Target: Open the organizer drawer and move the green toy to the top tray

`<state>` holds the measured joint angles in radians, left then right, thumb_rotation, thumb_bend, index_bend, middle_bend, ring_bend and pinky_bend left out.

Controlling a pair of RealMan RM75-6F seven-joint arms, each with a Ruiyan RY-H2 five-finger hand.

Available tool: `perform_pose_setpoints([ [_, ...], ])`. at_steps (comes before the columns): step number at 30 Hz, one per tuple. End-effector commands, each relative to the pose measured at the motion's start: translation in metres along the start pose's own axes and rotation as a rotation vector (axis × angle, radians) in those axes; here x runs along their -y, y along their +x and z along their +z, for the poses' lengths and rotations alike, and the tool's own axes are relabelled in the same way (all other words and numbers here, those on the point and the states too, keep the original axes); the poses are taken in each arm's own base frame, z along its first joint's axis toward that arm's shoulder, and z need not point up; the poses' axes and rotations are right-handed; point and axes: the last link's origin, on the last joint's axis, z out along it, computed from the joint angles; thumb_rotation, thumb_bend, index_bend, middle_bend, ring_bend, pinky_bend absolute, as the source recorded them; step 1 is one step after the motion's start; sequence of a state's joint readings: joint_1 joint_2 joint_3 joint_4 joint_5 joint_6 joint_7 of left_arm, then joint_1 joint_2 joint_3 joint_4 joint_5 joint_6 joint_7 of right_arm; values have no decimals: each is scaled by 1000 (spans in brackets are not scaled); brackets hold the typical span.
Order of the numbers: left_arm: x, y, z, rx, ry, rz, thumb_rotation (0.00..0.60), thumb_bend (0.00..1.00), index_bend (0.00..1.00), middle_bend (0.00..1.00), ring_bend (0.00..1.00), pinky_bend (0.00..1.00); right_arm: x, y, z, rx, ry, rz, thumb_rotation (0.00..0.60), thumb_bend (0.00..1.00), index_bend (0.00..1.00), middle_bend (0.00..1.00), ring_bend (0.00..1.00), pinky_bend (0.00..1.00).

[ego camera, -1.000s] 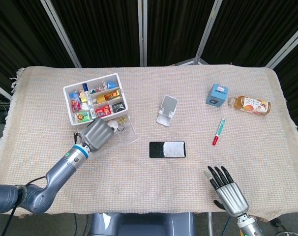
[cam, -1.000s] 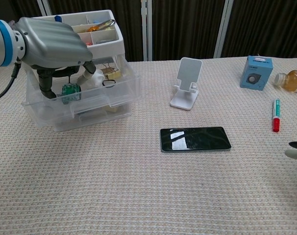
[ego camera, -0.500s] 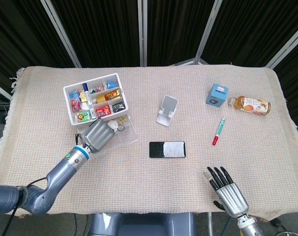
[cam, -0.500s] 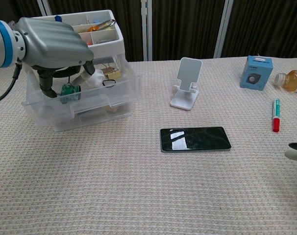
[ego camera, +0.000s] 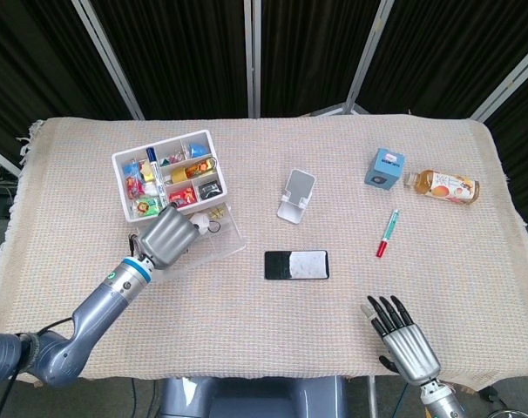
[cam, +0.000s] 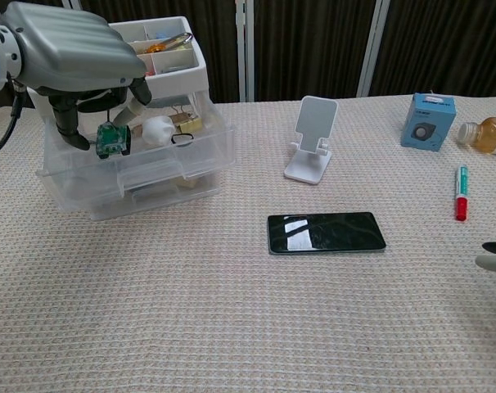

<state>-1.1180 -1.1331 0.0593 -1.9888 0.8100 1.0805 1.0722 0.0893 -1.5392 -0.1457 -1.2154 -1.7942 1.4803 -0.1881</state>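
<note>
The clear organizer drawer (cam: 142, 176) is pulled out toward me under the white top tray (cam: 187, 74). My left hand (cam: 72, 61) hovers over the drawer and pinches the small green toy (cam: 109, 139), lifted just above the drawer's front wall. In the head view the left hand (ego camera: 166, 235) covers the drawer (ego camera: 220, 239) and hides the toy; the top tray (ego camera: 170, 178) holds several small coloured items. My right hand (ego camera: 403, 341) rests near the table's front right edge, fingers spread, holding nothing. Only its fingertips (cam: 493, 252) show in the chest view.
A white ball (cam: 159, 129) and binder clips (cam: 182, 123) lie in the drawer. A black phone (cam: 326, 232), a white phone stand (cam: 313, 139), a red-green marker (cam: 460, 192), a blue box (cam: 428, 120) and a bottle (cam: 487, 133) lie to the right.
My left hand has risen, lifting the green toy up out of the drawer. The right hand has stayed put.
</note>
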Motion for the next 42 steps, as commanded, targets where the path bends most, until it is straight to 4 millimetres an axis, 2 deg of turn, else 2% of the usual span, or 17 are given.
perform_pose_setpoints([
  [1, 4, 6, -3, -22, 13, -24, 600, 201, 611, 762, 619, 476, -1, 0, 0, 2, -5, -2, 600, 18, 0, 0, 0, 0],
  [7, 13, 21, -16, -78, 29, -69, 600, 201, 610, 762, 619, 476, -2, -1, 1, 4, -11, -5, 600, 18, 0, 0, 0, 0],
  [10, 24, 30, -34, -118, 53, -85, 600, 201, 610, 762, 619, 476, -3, -3, 1, 14, -19, -11, 600, 18, 0, 0, 0, 0],
  [17, 36, 25, -70, -138, 61, -95, 600, 200, 608, 762, 619, 476, -4, -3, 1, 14, -27, -22, 600, 19, 0, 0, 0, 0],
  [23, 42, 9, -99, -139, 66, -105, 600, 201, 605, 762, 619, 476, -1, -2, 0, 3, -24, -30, 600, 19, 0, 0, 0, 0],
  [30, 40, -29, -131, -100, 41, -93, 600, 201, 605, 762, 619, 476, 2, 2, 3, -51, -41, -38, 600, 19, 0, 0, 0, 0],
  [42, 30, -70, -143, -46, 17, -118, 600, 201, 605, 762, 619, 476, 3, 13, 11, -180, -108, 25, 600, 19, 0, 0, 0, 0],
])
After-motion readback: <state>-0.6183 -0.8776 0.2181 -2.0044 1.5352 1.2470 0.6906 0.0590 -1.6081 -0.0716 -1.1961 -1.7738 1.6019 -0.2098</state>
